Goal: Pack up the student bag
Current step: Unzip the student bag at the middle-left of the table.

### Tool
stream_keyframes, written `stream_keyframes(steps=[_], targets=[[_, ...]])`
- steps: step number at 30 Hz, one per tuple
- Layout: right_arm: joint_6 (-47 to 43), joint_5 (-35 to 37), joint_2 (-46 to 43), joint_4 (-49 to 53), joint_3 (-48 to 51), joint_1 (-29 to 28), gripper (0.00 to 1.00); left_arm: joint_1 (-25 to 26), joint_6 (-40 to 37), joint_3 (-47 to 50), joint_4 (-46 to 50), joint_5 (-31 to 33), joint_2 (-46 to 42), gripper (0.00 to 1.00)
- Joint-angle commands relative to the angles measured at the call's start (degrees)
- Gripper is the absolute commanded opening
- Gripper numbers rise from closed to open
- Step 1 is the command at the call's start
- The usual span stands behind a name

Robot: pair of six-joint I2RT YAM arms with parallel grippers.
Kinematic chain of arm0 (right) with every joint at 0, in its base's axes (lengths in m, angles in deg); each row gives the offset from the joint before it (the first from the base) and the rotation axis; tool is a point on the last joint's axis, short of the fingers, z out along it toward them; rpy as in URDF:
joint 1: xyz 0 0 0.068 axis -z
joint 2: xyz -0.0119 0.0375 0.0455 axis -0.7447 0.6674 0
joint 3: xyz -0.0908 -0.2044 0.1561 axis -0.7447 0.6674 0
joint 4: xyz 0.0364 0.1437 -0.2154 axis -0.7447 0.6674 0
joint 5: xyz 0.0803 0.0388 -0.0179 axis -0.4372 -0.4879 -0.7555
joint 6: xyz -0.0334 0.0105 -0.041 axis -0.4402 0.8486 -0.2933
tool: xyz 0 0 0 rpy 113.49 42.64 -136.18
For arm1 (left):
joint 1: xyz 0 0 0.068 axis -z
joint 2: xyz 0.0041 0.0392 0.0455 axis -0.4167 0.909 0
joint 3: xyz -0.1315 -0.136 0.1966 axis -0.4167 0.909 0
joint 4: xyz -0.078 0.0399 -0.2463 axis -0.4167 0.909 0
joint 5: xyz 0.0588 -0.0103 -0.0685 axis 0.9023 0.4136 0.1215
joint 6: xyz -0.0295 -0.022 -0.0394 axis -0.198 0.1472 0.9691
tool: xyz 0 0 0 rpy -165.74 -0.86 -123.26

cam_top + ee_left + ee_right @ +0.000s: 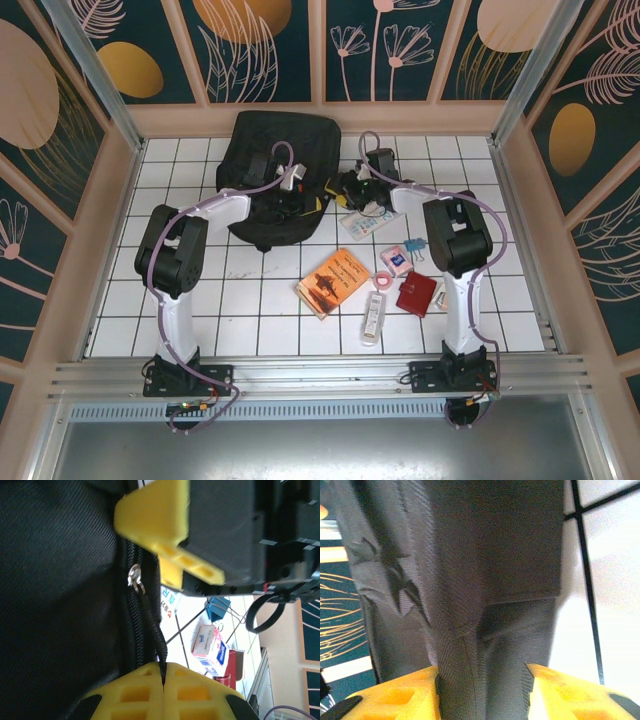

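The student bag is a big black backpack lying at the back of the white tiled table. My left gripper sits over its right side. In the left wrist view this gripper is shut on the black zipper cord, which runs up to the metal slider. My right gripper is at the bag's right edge. In the right wrist view its yellow fingers stand apart with a fold of black bag fabric filling the gap, not yet pressed by both pads.
In front of the bag lie an orange book, a pink tape roll, a blue binder clip, a dark-red wallet, a white tube and a leaflet. Patterned walls enclose the table.
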Motion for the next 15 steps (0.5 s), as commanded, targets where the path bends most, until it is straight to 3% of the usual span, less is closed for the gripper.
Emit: stream_keyframes(steps=[1, 6, 11, 15], targets=[[-1.3, 0.7, -1.5, -0.5, 1.4, -0.3, 0.42, 0.4, 0.9, 0.6, -1.1, -1.7, -2.1, 0.0], [-0.7, 0.9, 0.1, -0.7, 0.8, 0.3, 0.26, 0.4, 1.5, 1.5, -1.8, -2.1, -3.3, 0.0], [-1.2, 1.0, 0.4, 0.2, -1.5, 1.4, 0.02, 0.4, 1.2, 3.3, -0.7, -1.8, -5.6, 0.0], [-3.7, 1.8, 0.6, 3.9, -4.3, 2.6, 0.0, 0.4, -0.5, 4.3, 2.9, 0.4, -8.0, 0.0]])
